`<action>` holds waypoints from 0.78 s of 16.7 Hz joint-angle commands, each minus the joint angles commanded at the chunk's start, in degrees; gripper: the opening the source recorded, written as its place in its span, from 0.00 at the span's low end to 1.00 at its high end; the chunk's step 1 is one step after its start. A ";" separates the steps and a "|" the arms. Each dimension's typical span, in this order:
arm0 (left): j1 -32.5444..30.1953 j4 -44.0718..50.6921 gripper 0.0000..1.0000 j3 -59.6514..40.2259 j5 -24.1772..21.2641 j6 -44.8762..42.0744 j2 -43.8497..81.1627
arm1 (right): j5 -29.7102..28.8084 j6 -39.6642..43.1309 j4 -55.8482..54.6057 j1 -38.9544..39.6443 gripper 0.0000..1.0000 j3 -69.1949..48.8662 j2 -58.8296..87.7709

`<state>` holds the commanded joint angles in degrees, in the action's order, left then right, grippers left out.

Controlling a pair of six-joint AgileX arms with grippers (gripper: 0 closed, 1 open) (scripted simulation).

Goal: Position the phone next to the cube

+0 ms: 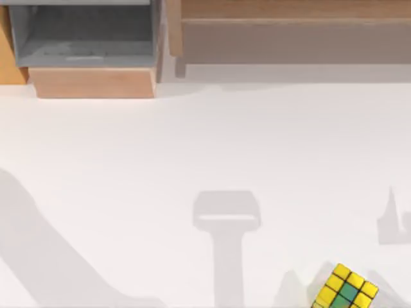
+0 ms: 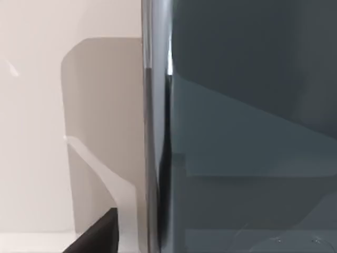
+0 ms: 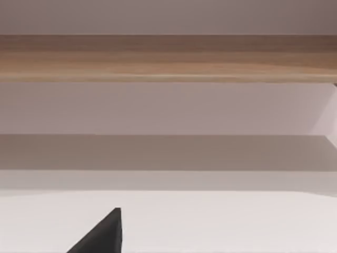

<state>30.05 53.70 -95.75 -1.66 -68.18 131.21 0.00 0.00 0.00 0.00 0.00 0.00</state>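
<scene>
The cube (image 1: pixel 345 290) sits at the near edge of the white table (image 1: pixel 205 147), toward the right side, partly cut by the top view's lower border. It is turned at a slant to the table's edges, so that one corner points to the far side. Its upper face shows mostly yellow squares with green ones near the middle, parted by dark gridlines.

Soft grey shadows lie on the table near the cube and toward the near left.

In the left wrist view the phone (image 2: pixel 247 137) stands very close before the camera. Its dark slate face takes up the larger part of the view, and its lighter, rounded rim (image 2: pixel 152 132) runs straight from one border of the picture to the other, so the long axis lies along that line. It throws a grey shadow on the pale surface beside it. A dark finger (image 2: pixel 97 234) of the left gripper juts in at the border; whether the jaws are apart, together or clamped on the phone cannot be told.

In the right wrist view a dark finger (image 3: pixel 102 234) of the right gripper shows over the bare table; its state cannot be told either.

At the far left stands a grey open drawer (image 1: pixel 87 35) with a wooden front. At the far right runs a long wooden shelf (image 1: pixel 289 13).
</scene>
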 joint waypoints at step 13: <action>0.00 0.00 0.17 0.00 0.00 0.00 0.00 | 0.00 0.00 0.00 0.00 1.00 0.00 0.00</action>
<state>30.05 53.70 -95.75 -1.66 -68.18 131.21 0.00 0.00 0.00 0.00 0.00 0.00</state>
